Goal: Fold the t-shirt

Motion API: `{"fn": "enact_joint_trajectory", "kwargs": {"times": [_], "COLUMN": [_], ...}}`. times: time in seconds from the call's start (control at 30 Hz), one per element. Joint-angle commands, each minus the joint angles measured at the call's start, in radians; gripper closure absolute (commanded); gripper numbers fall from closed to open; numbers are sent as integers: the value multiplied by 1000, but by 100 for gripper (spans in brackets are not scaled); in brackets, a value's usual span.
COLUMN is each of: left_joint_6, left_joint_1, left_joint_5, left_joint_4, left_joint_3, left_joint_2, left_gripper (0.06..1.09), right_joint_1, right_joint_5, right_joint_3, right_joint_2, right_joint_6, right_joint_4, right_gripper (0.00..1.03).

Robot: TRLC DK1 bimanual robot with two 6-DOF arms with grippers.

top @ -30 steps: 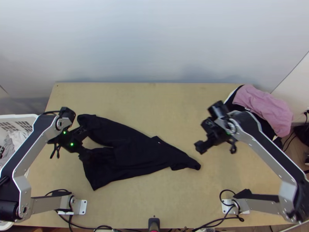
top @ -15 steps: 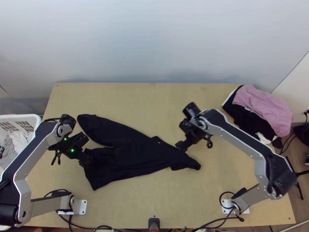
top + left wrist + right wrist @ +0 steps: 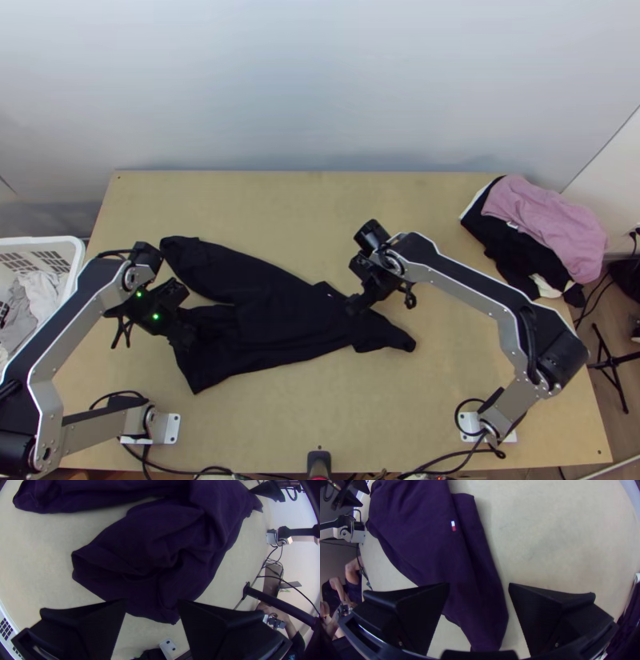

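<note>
Top view: we log the black cloth t-shirt (image 3: 272, 324) lying rumpled and aslant on the light wooden surface (image 3: 320, 216), left gripper (image 3: 184, 334) over its broad end, right gripper (image 3: 354, 306) over the narrowing part. Left wrist view: we note the left gripper (image 3: 152, 601) with jaws wide apart, gripping nothing, a corner of cloth showing between. Right wrist view: we find the right gripper (image 3: 479, 585) likewise spread wide and holding nothing, the shirt's tapering end between its jaws, a small white-and-red tag (image 3: 453, 526) farther along.
</note>
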Motion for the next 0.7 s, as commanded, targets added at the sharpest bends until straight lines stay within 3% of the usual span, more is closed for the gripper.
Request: {"fn": "enact_joint_trajectory", "kwargs": {"times": [0.0, 0.07, 0.17, 0.3, 0.4, 0.5, 0.6, 0.67], "left_joint_6": [-37, -45, -56, -100, -129, -139, -139, -137], "left_joint_1": [-37, -37, -37, -23, -31, -57, -54, -53], "left_joint_5": [44, 56, 60, 58, 60, 58, 58, 56], "left_joint_4": [14, 25, 36, 89, 88, 89, 96, 97], "left_joint_3": [-39, -50, -69, -84, -58, -46, -43, -30], "left_joint_2": [-13, -14, -14, -16, -17, -34, -33, -39], "left_gripper": [52, 61, 67, 87, 86, 69, 28, 15], "right_joint_1": [-6, -30, -73, -86, -78, -75, -69, -67], "right_joint_5": [0, 0, -3, -14, -22, -30, -33, -33], "right_joint_3": [24, 42, 68, 61, 45, 38, 35, 35], "right_joint_2": [36, 36, 34, 45, 42, 36, 28, 19], "right_joint_6": [2, 2, 5, -3, -3, 5, 8, 8], "right_joint_4": [53, 51, 50, 51, 51, 51, 48, 42], "right_gripper": [25, 25, 25, 31, 30, 30, 30, 30]}}
